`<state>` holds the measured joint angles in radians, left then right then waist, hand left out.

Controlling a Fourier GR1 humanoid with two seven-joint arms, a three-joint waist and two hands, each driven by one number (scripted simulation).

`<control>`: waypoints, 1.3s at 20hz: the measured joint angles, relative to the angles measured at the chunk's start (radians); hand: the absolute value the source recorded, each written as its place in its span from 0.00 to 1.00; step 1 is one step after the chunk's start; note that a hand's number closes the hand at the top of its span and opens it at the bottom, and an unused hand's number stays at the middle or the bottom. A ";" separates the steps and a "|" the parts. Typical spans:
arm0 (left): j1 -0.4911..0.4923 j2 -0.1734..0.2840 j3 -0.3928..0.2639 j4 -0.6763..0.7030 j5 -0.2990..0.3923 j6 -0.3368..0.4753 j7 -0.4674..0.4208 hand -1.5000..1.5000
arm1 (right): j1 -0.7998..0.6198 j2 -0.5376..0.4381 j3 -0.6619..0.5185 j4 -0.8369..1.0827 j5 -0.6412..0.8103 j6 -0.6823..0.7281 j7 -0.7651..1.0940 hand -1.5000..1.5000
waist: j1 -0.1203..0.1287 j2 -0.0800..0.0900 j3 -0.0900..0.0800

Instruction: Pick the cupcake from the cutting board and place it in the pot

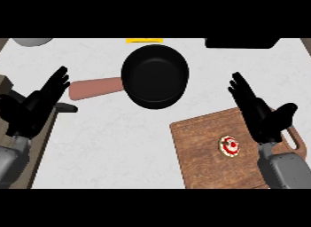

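right hand (266, 116) hovers open beside cupcake (229, 146) on cutting board (200, 150).

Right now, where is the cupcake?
In the head view the cupcake sits on the wooden cutting board at lower right, just left of the right hand, with the black pot farther up the counter.

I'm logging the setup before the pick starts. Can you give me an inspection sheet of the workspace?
Surface: white counter.
Job's things: cupcake on the cutting board; black pot with a reddish handle, nothing in it.
Clutter: yellow item, pale round object, black object at the far edge.
Hands: left hand and right hand open, holding nothing.
Cables: nothing seen.
Surroundings: wood strip along the left edge.
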<state>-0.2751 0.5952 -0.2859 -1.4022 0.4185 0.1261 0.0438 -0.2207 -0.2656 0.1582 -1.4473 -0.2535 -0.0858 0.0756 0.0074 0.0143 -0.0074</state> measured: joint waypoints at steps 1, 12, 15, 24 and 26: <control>0.011 -0.026 0.006 -0.040 -0.003 0.014 0.010 0.50 | -0.004 -0.011 -0.013 -0.001 -0.003 0.013 -0.004 1.00 | 0.000 -0.010 0.016; 0.026 -0.085 0.120 -0.106 -0.009 0.201 0.032 0.50 | -0.021 -0.253 -0.172 0.159 0.155 0.107 -0.419 0.00 | 0.006 -0.013 0.008; 0.035 -0.100 0.130 -0.129 -0.019 0.228 0.050 0.50 | -0.016 -0.248 -0.201 0.231 0.162 0.138 -0.592 0.00 | 0.004 -0.012 0.008; 0.072 -0.118 0.153 -0.173 -0.044 0.228 0.083 0.50 | 0.022 -0.410 -0.190 0.075 0.177 0.340 -0.536 0.00 | -0.010 -0.016 0.005; 0.077 -0.123 0.149 -0.183 -0.050 0.233 0.084 0.50 | 0.012 -0.453 -0.148 0.026 0.203 0.384 -0.453 0.00 | -0.008 -0.018 0.004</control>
<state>-0.1980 0.4721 -0.1364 -1.5849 0.3682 0.3594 0.1280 -0.2089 -0.7191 0.0101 -1.4209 -0.0507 0.2983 -0.3779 -0.0004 -0.0033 -0.0033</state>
